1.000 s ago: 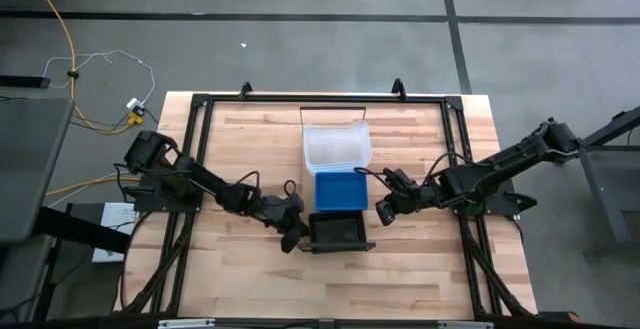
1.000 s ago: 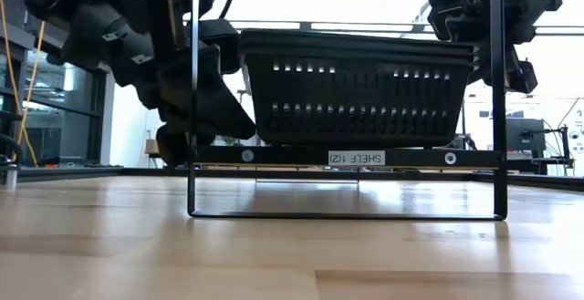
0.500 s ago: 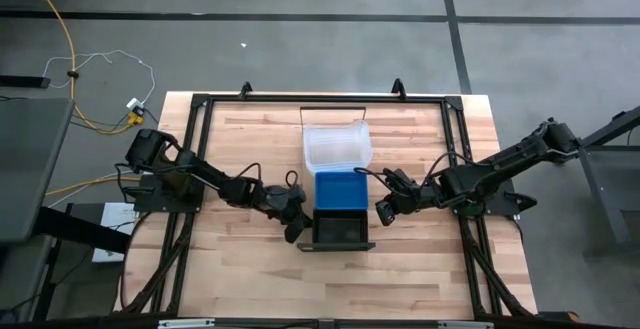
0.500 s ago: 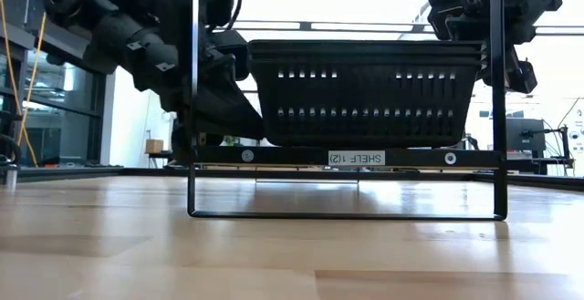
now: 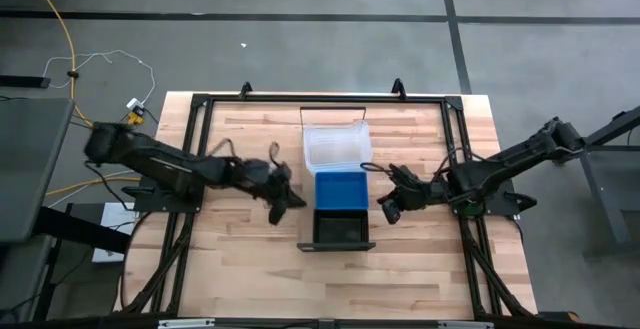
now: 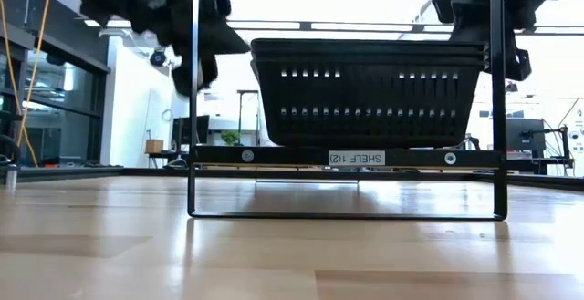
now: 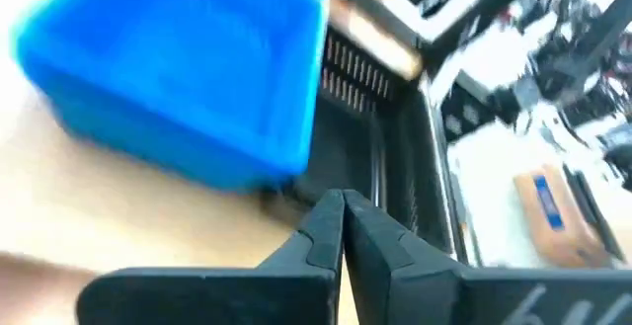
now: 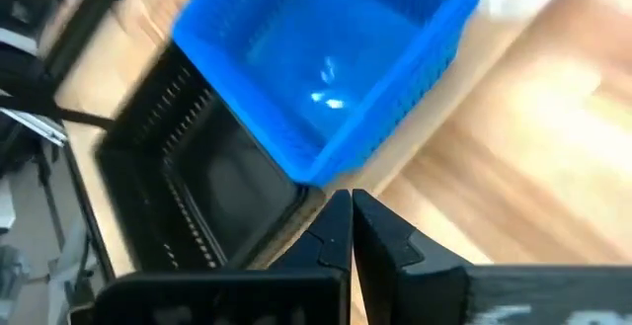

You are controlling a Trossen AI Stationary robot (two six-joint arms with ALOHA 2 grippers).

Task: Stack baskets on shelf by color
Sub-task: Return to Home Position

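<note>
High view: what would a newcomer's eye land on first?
A row of three colours runs down the table's middle on the shelf: clear basket at the far end, bright blue basket in the middle, black basket at the end facing the low camera. The left gripper and right gripper flank the blue one, both shut, holding nothing.
</note>
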